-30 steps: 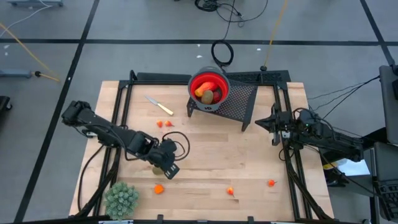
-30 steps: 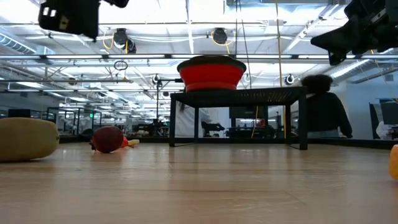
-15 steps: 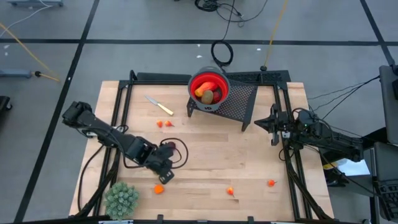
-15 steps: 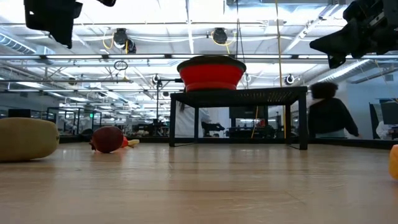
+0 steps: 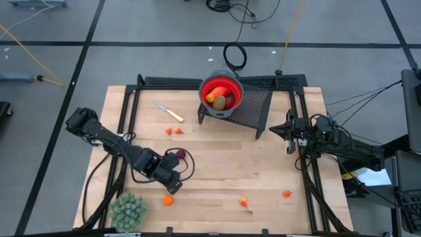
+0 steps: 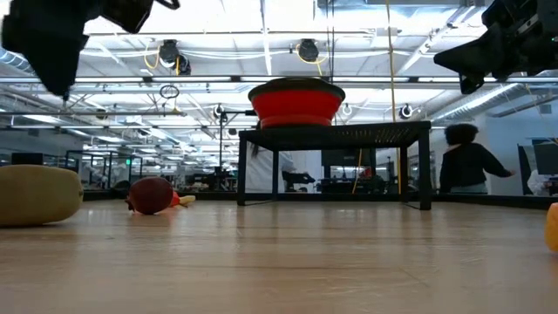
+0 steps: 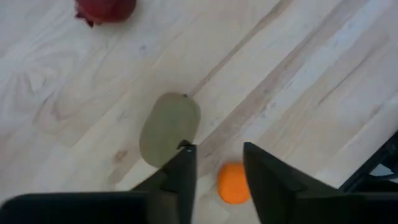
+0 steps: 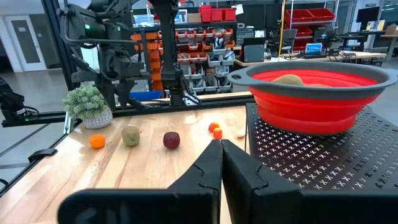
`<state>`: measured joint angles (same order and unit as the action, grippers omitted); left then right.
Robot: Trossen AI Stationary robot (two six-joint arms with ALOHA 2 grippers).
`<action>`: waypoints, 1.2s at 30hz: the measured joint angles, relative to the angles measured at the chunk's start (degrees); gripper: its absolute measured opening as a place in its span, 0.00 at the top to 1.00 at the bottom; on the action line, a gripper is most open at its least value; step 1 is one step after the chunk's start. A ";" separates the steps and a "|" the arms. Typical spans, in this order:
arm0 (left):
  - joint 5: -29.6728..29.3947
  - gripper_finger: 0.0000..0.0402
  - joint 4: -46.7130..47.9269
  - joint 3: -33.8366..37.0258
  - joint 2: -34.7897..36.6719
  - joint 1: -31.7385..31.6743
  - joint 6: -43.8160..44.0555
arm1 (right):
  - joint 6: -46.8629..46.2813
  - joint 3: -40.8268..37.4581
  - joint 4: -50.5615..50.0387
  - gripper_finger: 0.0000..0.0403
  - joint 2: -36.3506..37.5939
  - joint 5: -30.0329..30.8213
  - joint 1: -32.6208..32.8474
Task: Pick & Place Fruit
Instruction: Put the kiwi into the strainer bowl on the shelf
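Behind the pale wooden counter [image 5: 217,164] we look into a large workshop hall with ceiling lights and shelving, where a person [image 6: 466,166] in dark clothes stands far off.

On the counter we see a black mesh stand [image 5: 253,105] carrying a red bowl [image 5: 221,87], and inside the bowl lie some fruit: an orange piece and a brownish one. A small knife with a yellow handle [image 5: 169,111] lies on the wood near the stand, and a pale green spiky plant ball [image 5: 129,209] sits at the counter's near left corner.

Our left end effector [image 7: 214,171] hangs low over the near left part of the counter, its fingers parted and holding nothing. In the left wrist view a brown kiwi [image 7: 169,127] lies just past the fingertips, an orange piece [image 7: 233,183] shows between the fingers on the wood below, and a dark red round fruit [image 7: 106,9] rests farther off. Seen from the right wrist, these three stand in a row near the plant ball.

Two tiny orange-red pieces [image 5: 173,131] sit close together near the knife, and two more small ones [image 5: 244,202] [image 5: 287,193] lie apart along the near edge.

Our right end effector [image 8: 219,155] waits at the counter's right side beside the stand, fingers pressed together and empty.
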<state>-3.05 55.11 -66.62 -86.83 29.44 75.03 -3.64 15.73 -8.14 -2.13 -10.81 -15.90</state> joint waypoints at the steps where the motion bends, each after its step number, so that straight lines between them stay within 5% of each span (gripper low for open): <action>1: 0.00 0.62 0.00 0.16 0.00 0.15 0.90 | 0.00 0.00 0.00 1.00 0.00 0.00 0.00; 9: -0.26 0.31 1.09 0.31 0.00 0.32 1.36 | 0.00 0.00 0.00 1.00 0.00 0.01 0.02; 16: -3.40 0.15 2.49 0.31 0.00 0.26 -2.78 | -0.15 0.00 0.14 1.00 0.00 0.09 0.00; 26: -2.86 0.11 2.29 0.47 -5.51 0.87 -13.23 | -0.15 0.00 0.20 1.00 0.00 0.15 0.00; 36: -1.38 0.11 7.19 0.47 -11.42 0.98 -13.88 | -0.09 0.00 0.20 1.00 -0.02 0.24 0.00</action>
<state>-4.43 62.30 -66.15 -98.25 30.41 61.15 -3.73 15.73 -7.94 -2.15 -10.57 -15.90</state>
